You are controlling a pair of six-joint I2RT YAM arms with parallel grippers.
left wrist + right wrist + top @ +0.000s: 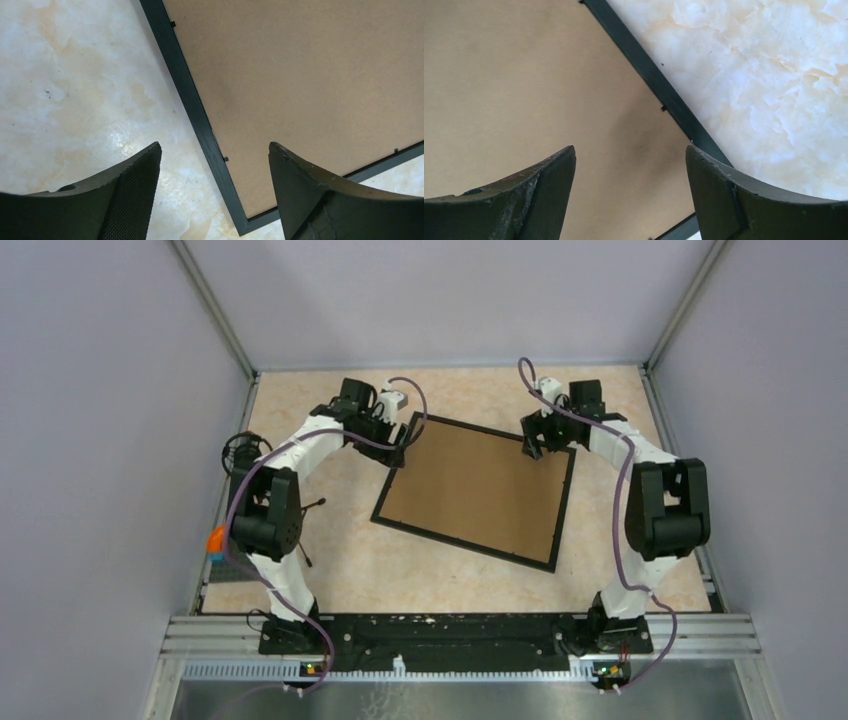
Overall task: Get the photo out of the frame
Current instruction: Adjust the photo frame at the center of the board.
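A thin black rectangular picture frame (194, 107) lies back-up, skewed, mid-table on the cream marble-patterned tabletop (330, 570). A plain brown backing board (478, 490) fills it, and the photo is hidden. The left gripper (215, 145) hangs over the frame's 10 o'clock corner, the right gripper (630, 147) over its 1 o'clock corner — both claws are spread apart and empty.

Black frame (196, 112), cream marbled table (350, 570)
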